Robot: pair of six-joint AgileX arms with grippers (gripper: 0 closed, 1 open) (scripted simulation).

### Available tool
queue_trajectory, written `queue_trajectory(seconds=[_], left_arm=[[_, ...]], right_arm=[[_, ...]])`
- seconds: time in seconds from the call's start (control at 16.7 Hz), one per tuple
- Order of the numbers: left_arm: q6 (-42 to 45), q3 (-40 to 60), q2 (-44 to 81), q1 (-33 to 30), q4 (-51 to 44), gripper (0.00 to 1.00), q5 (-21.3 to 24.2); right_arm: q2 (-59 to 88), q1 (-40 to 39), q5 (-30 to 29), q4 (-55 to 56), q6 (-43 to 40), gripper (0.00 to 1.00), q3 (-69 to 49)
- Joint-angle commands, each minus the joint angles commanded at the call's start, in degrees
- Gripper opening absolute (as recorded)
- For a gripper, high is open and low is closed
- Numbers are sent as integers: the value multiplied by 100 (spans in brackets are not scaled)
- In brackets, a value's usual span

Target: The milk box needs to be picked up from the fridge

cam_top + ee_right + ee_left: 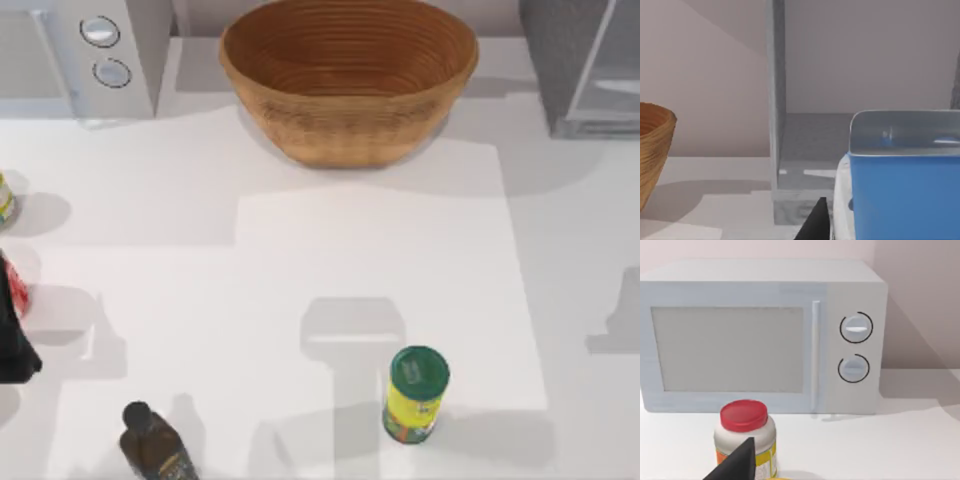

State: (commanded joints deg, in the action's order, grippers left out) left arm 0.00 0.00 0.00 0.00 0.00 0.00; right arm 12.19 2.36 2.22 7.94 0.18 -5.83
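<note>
Milk box (897,195) fills the right wrist view's foreground before the fridge (805,150); grip cannot be told. Top view adds basket (348,85), green-lidded can (415,394).

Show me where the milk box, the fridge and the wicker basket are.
milk box (900,195): right wrist view, on its blue face.
fridge (810,145): right wrist view, on its open grey interior.
wicker basket (345,120): top view, on its front outer wall.

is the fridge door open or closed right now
Open: the fridge shows its bare grey inside in the right wrist view, with the milk box close before the camera.
</note>
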Motion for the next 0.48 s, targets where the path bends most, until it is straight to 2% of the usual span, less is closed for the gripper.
queue_trajectory(seconds=[0.24, 0.48], left_arm=[[0, 0, 0, 0, 0, 100, 0], [0, 0, 0, 0, 0, 100, 0]], right_arm=[[-1055, -201, -190, -683, -14, 0, 503], [-1219, -236, -223, -794, -18, 0, 583]])
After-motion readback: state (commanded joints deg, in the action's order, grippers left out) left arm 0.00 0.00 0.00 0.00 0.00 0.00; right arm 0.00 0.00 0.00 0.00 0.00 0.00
